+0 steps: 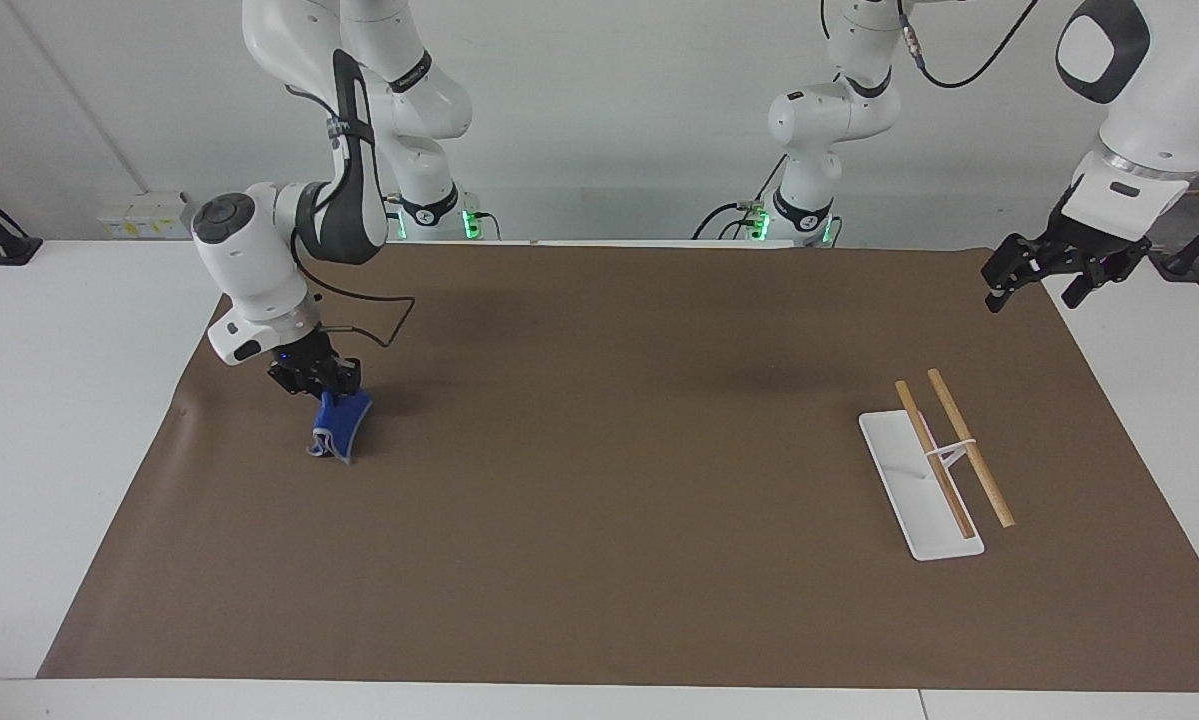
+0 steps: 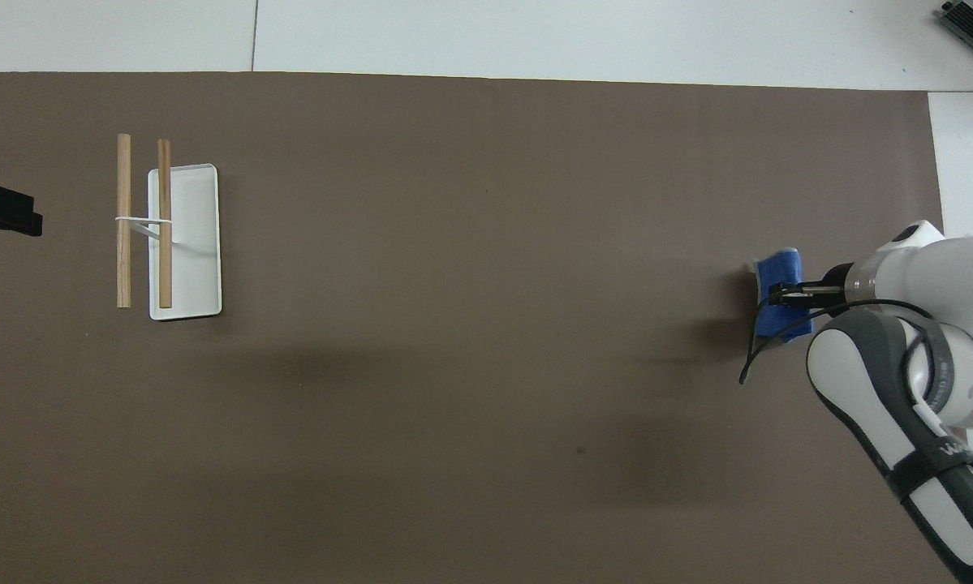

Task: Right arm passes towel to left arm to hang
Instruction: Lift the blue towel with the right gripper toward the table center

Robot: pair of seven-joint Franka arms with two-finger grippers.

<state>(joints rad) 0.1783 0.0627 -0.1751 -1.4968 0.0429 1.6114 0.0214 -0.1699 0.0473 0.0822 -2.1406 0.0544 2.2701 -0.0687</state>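
Note:
My right gripper [image 1: 321,385] is shut on the blue towel [image 1: 337,425], which hangs from it bunched, its lower end at or just above the brown mat at the right arm's end of the table. In the overhead view the right gripper [image 2: 785,294] covers part of the towel [image 2: 778,270]. My left gripper [image 1: 1044,272] waits in the air over the mat's edge at the left arm's end, holding nothing; only its tip [image 2: 3,217] shows in the overhead view.
A white rack [image 1: 919,490] with two raised wooden bars [image 1: 969,446] stands on the mat toward the left arm's end; it also shows in the overhead view [image 2: 194,243]. The brown mat [image 1: 609,450] covers most of the white table.

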